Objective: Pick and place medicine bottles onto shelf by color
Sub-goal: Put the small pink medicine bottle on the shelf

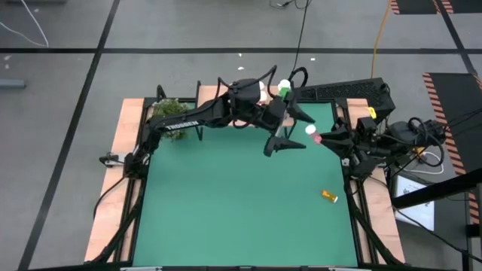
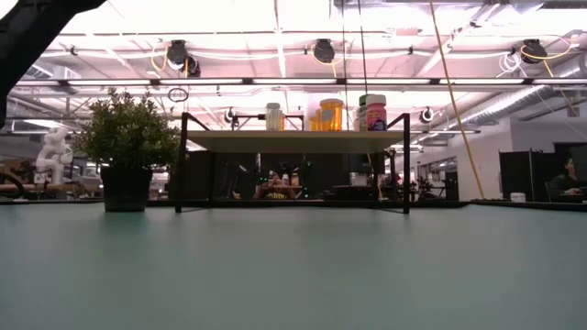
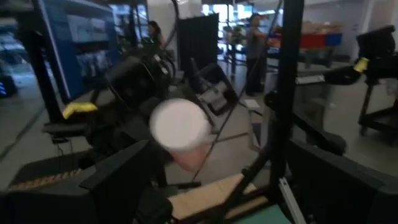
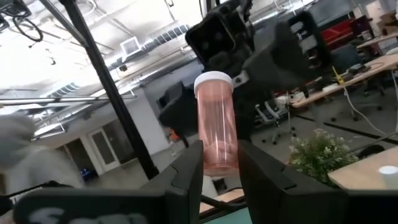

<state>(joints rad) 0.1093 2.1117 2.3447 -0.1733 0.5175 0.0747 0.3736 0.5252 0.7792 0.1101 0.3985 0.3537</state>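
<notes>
Your right gripper (image 4: 219, 163) is clamped on a pink bottle (image 4: 216, 124) with a white cap, holding it off the mat by its lower body; from above the same bottle (image 1: 312, 134) hangs over the mat's far right part, cap toward the left arm. Your left gripper (image 1: 285, 142) sits just beside it, directly facing the cap, its fingers spread wide with nothing between them. The left wrist view looks at that cap (image 3: 179, 124) end-on, with the right arm dark behind it.

The left arm stretches across the far side of the mat (image 1: 226, 203) and covers much of the shelf (image 1: 218, 95) from above. A plant (image 1: 170, 110) stands at the shelf's left end, close under that arm. An orange bottle (image 1: 329, 196) lies on its side alone near the mat's right edge, well apart from both grippers.

"TROSSEN" reads in white along the left arm.

Only the low view shows the shelf top (image 2: 293, 139) plainly: a clear bottle (image 2: 273, 116), orange bottles (image 2: 330, 115), and a green bottle (image 2: 374, 112) with a pink bottle in front of it stand there. The lying orange bottle does not show in that view.
</notes>
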